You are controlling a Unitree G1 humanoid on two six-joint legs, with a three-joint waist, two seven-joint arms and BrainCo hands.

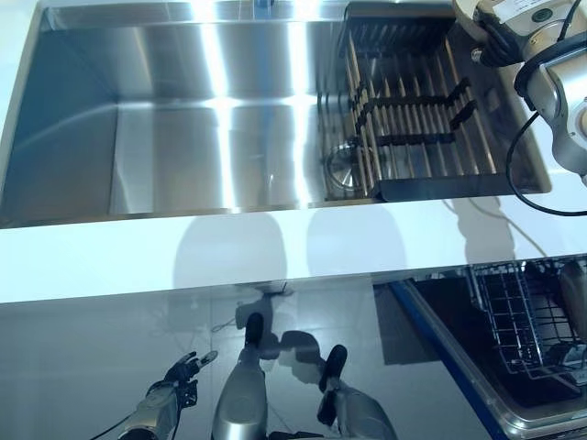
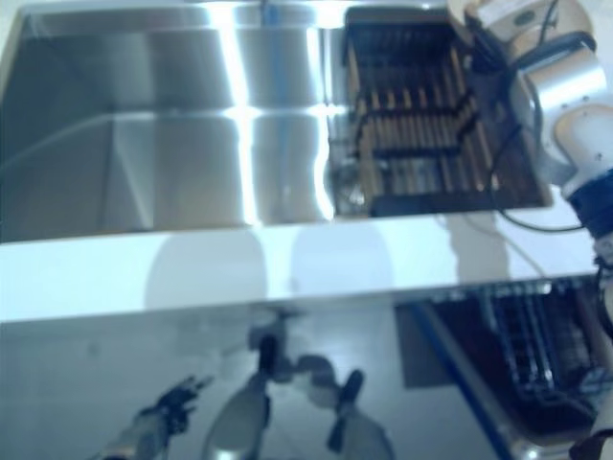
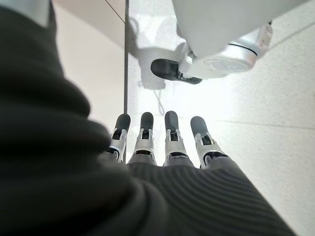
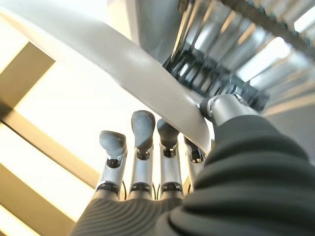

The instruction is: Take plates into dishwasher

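A white plate [image 4: 98, 54] slants across the upper left of the right wrist view, its rim crossing in front of the rack's dark tines. My right hand [image 4: 142, 147] is shut on it, with fingers [image 4: 143, 125] against one face and the thumb [image 4: 224, 105] pressed on the rim. In the left eye view that hand's dark cover [image 1: 495, 41] sits at the far right end of the wooden dish rack [image 1: 413, 119] in the sink. The dishwasher's wire basket [image 1: 527, 321] stands pulled out at lower right. My left hand [image 1: 179, 376] hangs low at the lower left, open and holding nothing.
The steel sink basin [image 1: 183, 137] lies left of the rack, with a drain strainer [image 1: 341, 165] by the rack's edge. A white countertop [image 1: 275, 247] runs across the front. The open dishwasher door [image 1: 459, 367] juts out below it.
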